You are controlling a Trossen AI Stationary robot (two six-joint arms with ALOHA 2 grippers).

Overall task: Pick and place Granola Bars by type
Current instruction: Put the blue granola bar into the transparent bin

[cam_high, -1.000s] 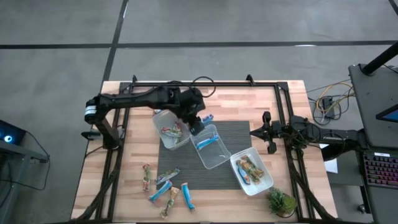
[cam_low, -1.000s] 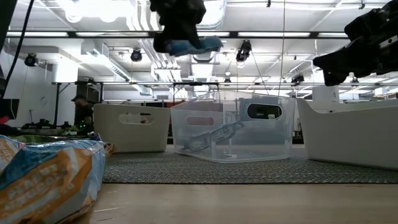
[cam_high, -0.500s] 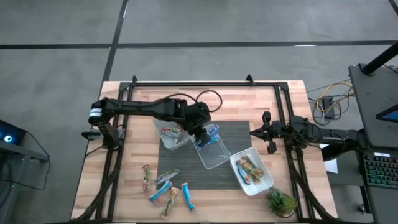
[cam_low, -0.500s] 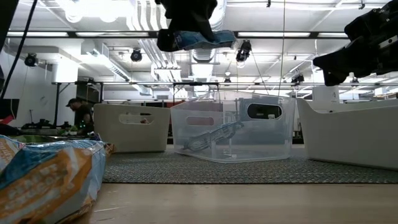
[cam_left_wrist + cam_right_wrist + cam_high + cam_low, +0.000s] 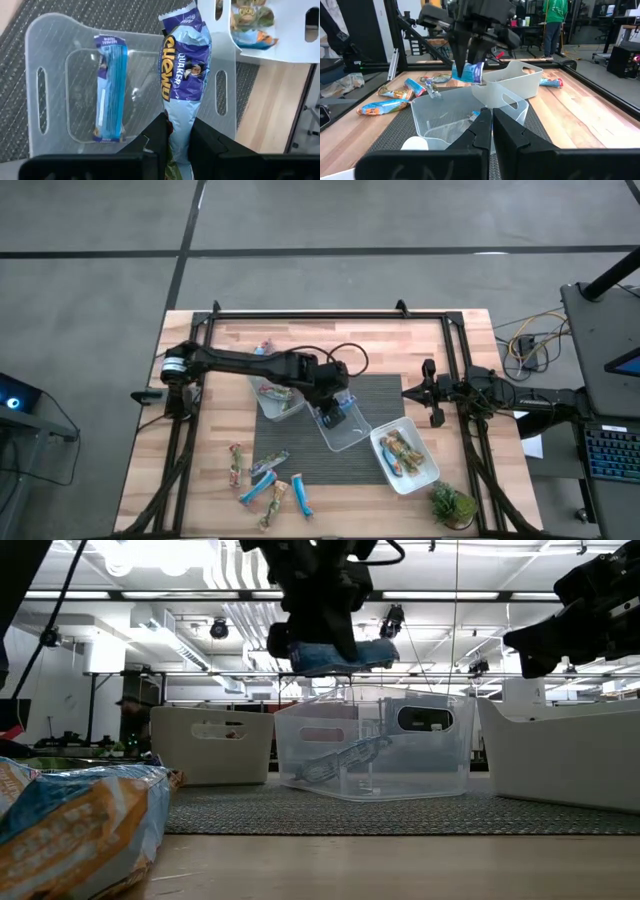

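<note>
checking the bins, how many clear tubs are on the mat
1: the middle tub under the left gripper.

The wooden tabletop carries a dark ribbed mat bearing one clear tub and two white ones. Loose granola bars lie near its front left edge, a small green plant at the front right corner.
</note>
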